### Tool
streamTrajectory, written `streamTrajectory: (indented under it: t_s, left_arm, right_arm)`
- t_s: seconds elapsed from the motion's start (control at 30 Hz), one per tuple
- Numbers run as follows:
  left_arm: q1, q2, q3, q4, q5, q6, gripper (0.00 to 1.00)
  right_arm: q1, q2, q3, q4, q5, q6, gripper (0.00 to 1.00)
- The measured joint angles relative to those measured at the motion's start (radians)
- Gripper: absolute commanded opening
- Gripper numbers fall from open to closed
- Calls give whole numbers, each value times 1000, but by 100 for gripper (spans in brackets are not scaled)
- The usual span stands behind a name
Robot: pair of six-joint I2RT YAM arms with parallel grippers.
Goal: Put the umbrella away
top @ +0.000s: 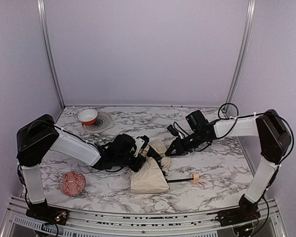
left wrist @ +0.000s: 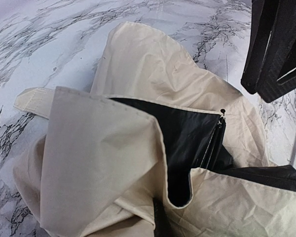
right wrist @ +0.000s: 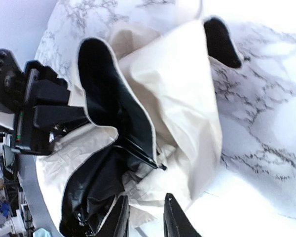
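Left fingers (top: 147, 149) pinch shut on the cream fabric of the umbrella (top: 149, 180); right fingers (right wrist: 176, 220) stand narrowly parted just beside its folds. It lies crumpled on the bench (top: 222, 163) between both arms, tan handle (top: 195, 178) pointing right.

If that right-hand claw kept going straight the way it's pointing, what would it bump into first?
Probably the umbrella: the right gripper points at its bunched cream fabric, close ahead, though depth is hard to judge.

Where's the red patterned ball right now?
Top view: the red patterned ball sits front-left, right beside the left arm near its base, apart from the cream-beige fabric umbrella to its right.
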Motion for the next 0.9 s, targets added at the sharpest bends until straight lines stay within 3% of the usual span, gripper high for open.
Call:
streamTrajectory:
  t_s: [0.17, 0.33, 0.4, 0.53, 0.8, 0.9]
  left_arm:
    - [0, 3, 2, 0, 5, -6, 0]
    - [0, 4, 2, 0, 4, -12, 0]
    - [0, 4, 2, 0, 4, -13, 0]
    - [0, 4, 7, -2, 2, -13, 0]
    - [0, 3, 24, -5, -16, -7, 2]
    - [0, 2, 24, -13, -28, 4, 60]
  right_arm:
    - [51, -21, 2, 64, -35, 39, 45]
    - [147, 47, 31, 84, -82, 59, 49]
    - [175, 79, 37, 86, -98, 63, 42]
    - [192, 107, 38, 87, -145, 72, 3]
    - [167, 137, 39, 95, -185, 104, 0]
    - [156, 177, 39, 105, -216, 104, 0]
